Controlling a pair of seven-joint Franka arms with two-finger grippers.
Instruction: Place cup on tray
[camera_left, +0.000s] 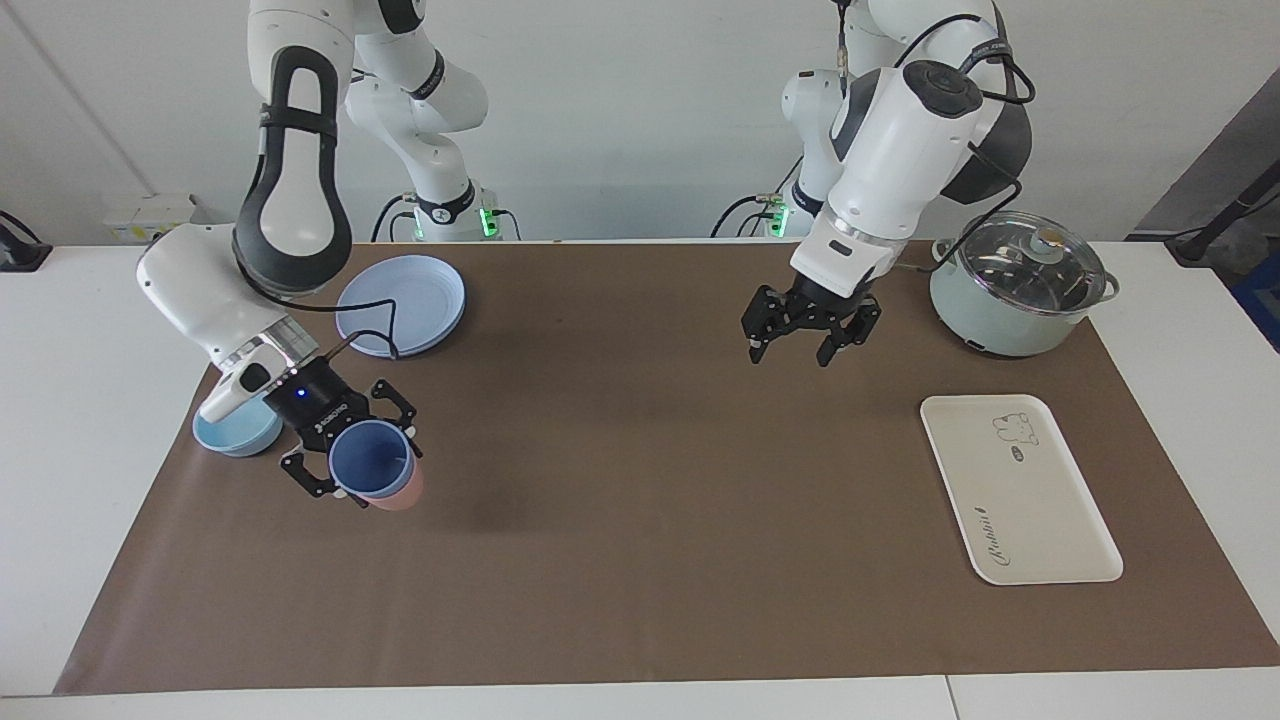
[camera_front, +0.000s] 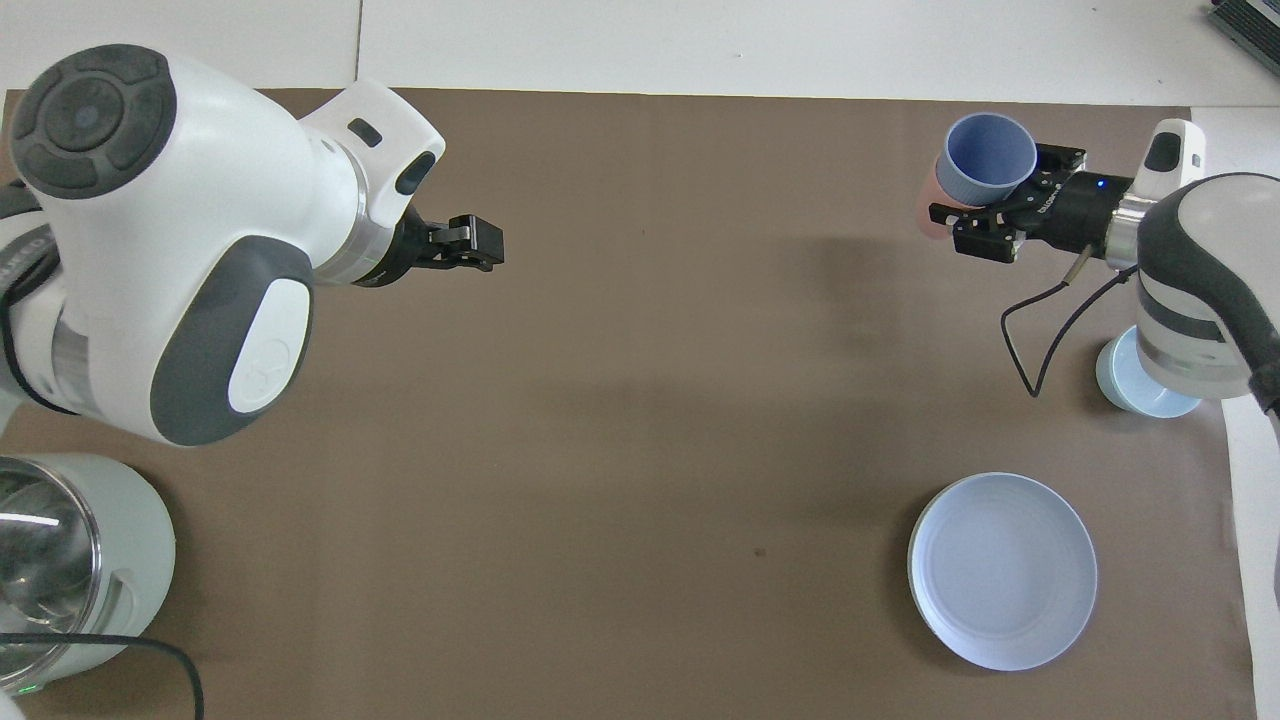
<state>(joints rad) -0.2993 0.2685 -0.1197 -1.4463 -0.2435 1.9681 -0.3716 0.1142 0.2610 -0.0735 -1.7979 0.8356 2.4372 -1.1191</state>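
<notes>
My right gripper (camera_left: 356, 448) is shut on the periwinkle-blue cup (camera_left: 368, 460) at the right arm's end of the brown mat. It shows in the overhead view too, gripper (camera_front: 1005, 195) and cup (camera_front: 990, 158). A salmon-pink cup (camera_left: 398, 493) shows just under the blue one; I cannot tell whether they touch. The cream-white tray (camera_left: 1020, 490) lies flat at the left arm's end of the mat, with nothing on it; it is out of the overhead view. My left gripper (camera_left: 805, 340) is open and empty, up in the air over the mat, between the cup and the tray.
A pale green pot with a glass lid (camera_left: 1015, 285) stands nearer the robots than the tray. Round blue plates (camera_left: 402, 303) lie nearer the robots than the cups. A light-blue bowl (camera_left: 235, 430) sits under the right arm's wrist.
</notes>
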